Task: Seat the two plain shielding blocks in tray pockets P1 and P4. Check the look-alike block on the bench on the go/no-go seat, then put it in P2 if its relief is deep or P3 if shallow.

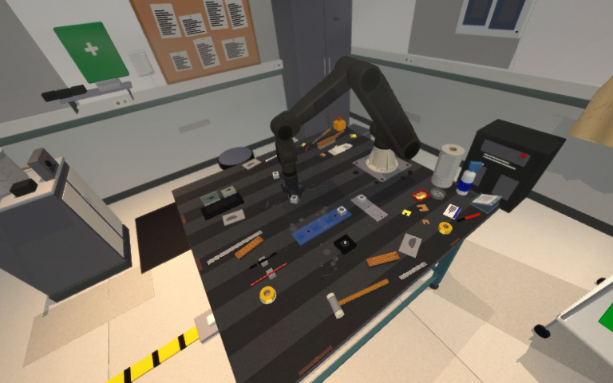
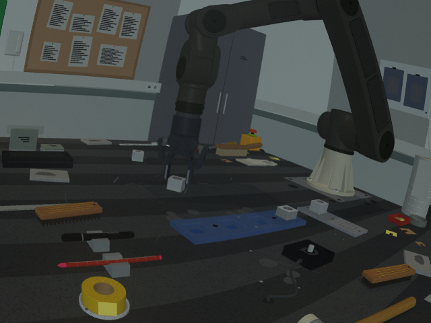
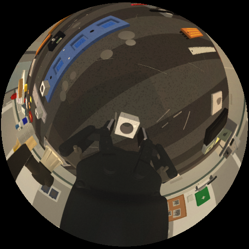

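Note:
In the middle of the dark bench lies the blue tray (image 1: pixel 321 224) (image 2: pixel 236 225) (image 3: pixel 71 51), with one pale block (image 1: pixel 341 210) (image 2: pixel 286 212) (image 3: pixel 44 87) seated in its end pocket nearest the arm's base. Another pale block (image 1: pixel 360 198) (image 2: pixel 318 206) (image 3: pixel 38 113) rests on the grey plate (image 1: pixel 369 207) beside the tray. A third block (image 1: pixel 275 175) (image 2: pixel 138 155) sits apart toward the back. A fourth block (image 1: pixel 294 198) (image 2: pixel 175 183) (image 3: pixel 126 125), with a round recess on top, stands on the bench between the fingers of my gripper (image 1: pixel 292 195) (image 2: pixel 177 176) (image 3: pixel 126 130), which is open and holds nothing.
Behind the work stand a grey cabinet and the arm's base (image 1: pixel 382 160). A black seat with a white pin (image 1: pixel 345 244) (image 2: pixel 308 253) lies in front of the tray. Brushes, a hammer (image 1: pixel 357 296), yellow tape rolls (image 1: pixel 267 295), pens and a black case (image 1: pixel 221 205) are scattered around.

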{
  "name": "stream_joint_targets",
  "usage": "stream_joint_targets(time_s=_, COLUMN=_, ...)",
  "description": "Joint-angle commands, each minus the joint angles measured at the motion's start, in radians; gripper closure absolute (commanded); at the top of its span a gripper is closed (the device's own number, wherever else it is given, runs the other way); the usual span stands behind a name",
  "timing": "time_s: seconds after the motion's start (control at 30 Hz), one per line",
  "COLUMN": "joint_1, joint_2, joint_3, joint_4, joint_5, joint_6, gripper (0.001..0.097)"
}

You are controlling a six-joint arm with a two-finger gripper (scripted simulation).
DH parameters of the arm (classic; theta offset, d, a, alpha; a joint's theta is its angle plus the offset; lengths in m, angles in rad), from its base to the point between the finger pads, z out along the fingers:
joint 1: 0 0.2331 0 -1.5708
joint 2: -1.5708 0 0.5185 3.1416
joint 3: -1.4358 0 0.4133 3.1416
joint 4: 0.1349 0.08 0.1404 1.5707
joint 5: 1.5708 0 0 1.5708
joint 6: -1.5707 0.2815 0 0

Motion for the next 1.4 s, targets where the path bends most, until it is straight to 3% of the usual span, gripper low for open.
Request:
stream_joint_targets(time_s=0.0, joint_1=0.000, joint_2=-0.001, joint_3=0.001, joint_4=-0.001, joint_5=0.000, joint_6=0.000, gripper=0.0381)
stream_joint_targets(time_s=0.37, joint_1=0.000, joint_2=0.000, joint_3=-0.001, joint_4=-0.004, joint_5=0.000, joint_6=0.000, gripper=0.0386)
stream_joint_targets(time_s=1.2, joint_1=0.000, joint_2=0.002, joint_3=-0.002, joint_4=-0.006, joint_5=0.000, joint_6=0.000, gripper=0.0886)
stream_joint_targets(time_s=1.37, joint_1=0.000, joint_2=0.002, joint_3=-0.002, joint_4=-0.006, joint_5=0.000, joint_6=0.000, gripper=0.0901)
